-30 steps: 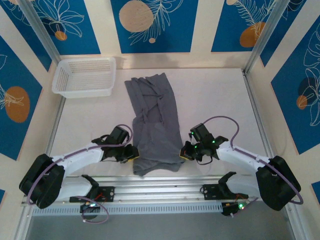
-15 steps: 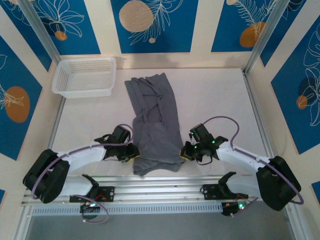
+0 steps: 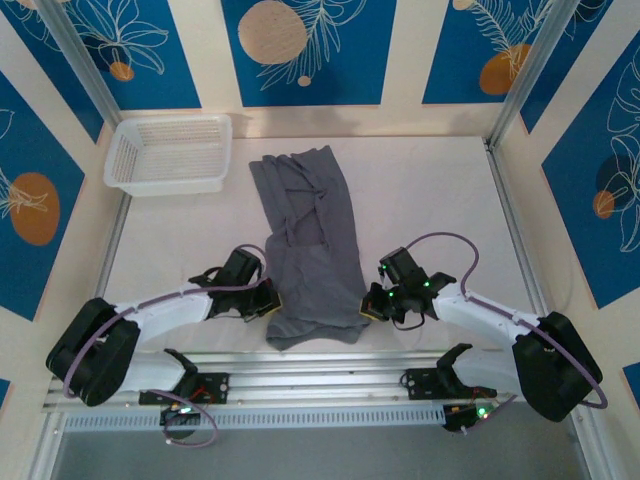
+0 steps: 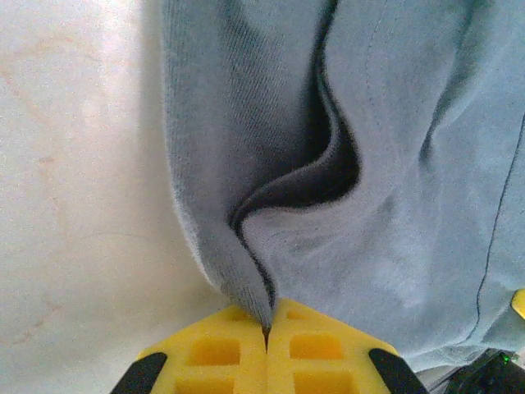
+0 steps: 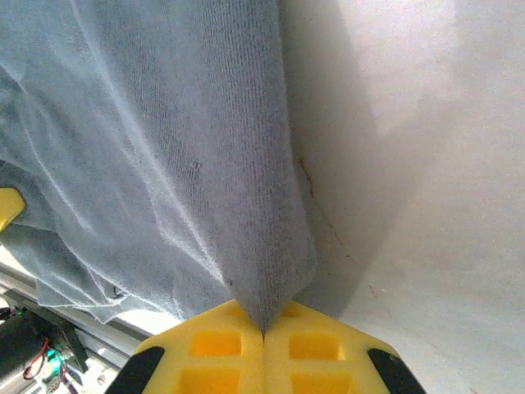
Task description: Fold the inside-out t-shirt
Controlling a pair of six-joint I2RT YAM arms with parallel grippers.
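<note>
The soft dark grey t-shirt (image 3: 312,240) lies bunched in a long, wrinkly strip down the middle of the white tabletop (image 3: 430,190), from near the far edge to the near edge. Its sleeves are hard to pick out in the folds. The left gripper (image 4: 267,330) has its yellow blocky fingers (image 4: 215,353) pressed tight together, pinching the shirt's left side near the near edge. The right gripper (image 5: 262,330) is squeezed closed on the shirt's right side. A white plastic mesh basket (image 3: 168,184) sits at the far left corner.

One t-shirt (image 3: 312,235), one basket (image 3: 168,184), two tools (image 3: 272,304) (image 3: 367,305)
</note>
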